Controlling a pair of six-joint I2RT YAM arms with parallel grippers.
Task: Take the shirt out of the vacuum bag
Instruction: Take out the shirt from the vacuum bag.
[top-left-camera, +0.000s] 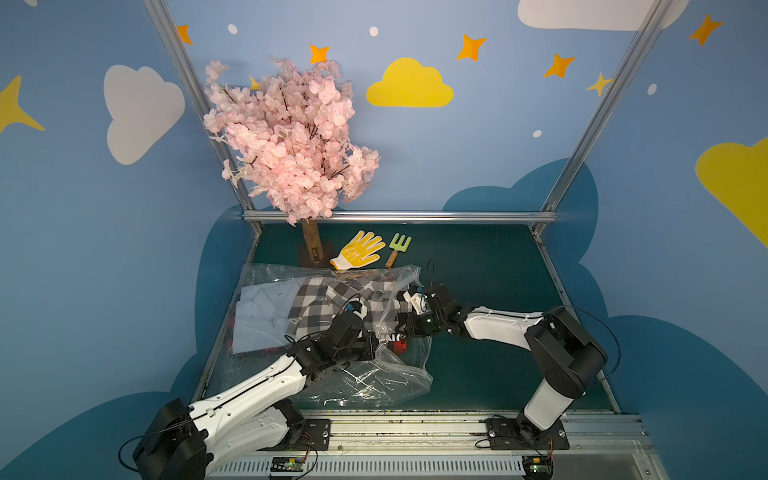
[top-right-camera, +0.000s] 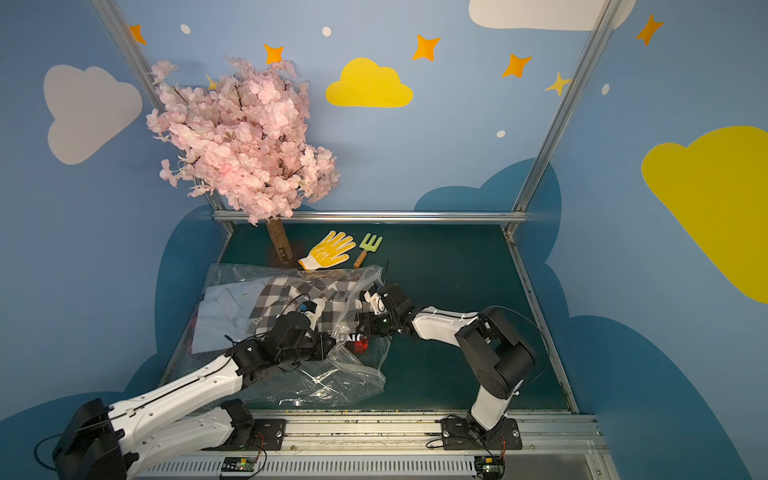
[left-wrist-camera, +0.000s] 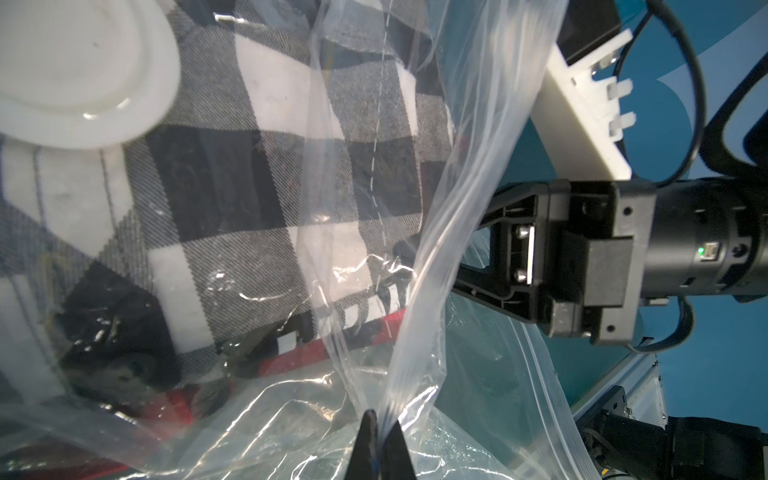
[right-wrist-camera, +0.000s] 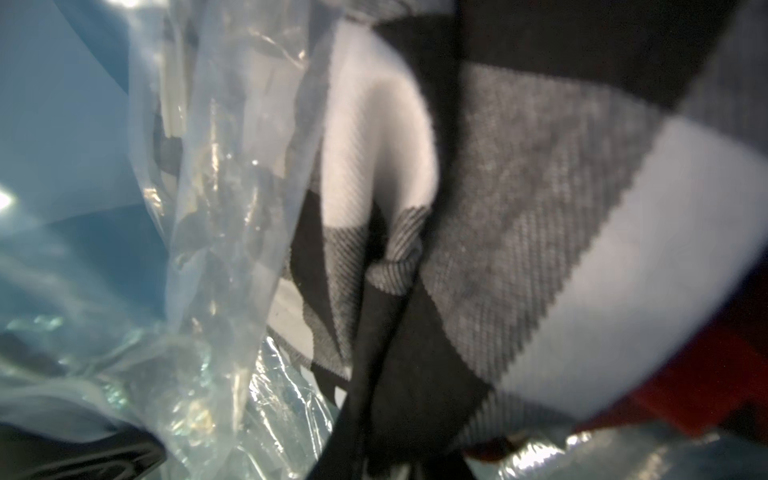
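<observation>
Shirt (top-left-camera: 328, 299), checked, inside vacuum bag (top-left-camera: 374, 382); right end effector (right-wrist-camera: 390, 274) closed on its fabric, left end effector (left-wrist-camera: 380, 432) pinching bag film.

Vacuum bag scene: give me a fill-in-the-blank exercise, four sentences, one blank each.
The checked shirt lies ____ the vacuum bag.
The left gripper is shut on the bag's clear ____.
The right gripper, reaching into the bag's mouth, is shut on the ____.
The glove beside the green garden fork is ____.
Missing words: inside; plastic; shirt; yellow.
</observation>
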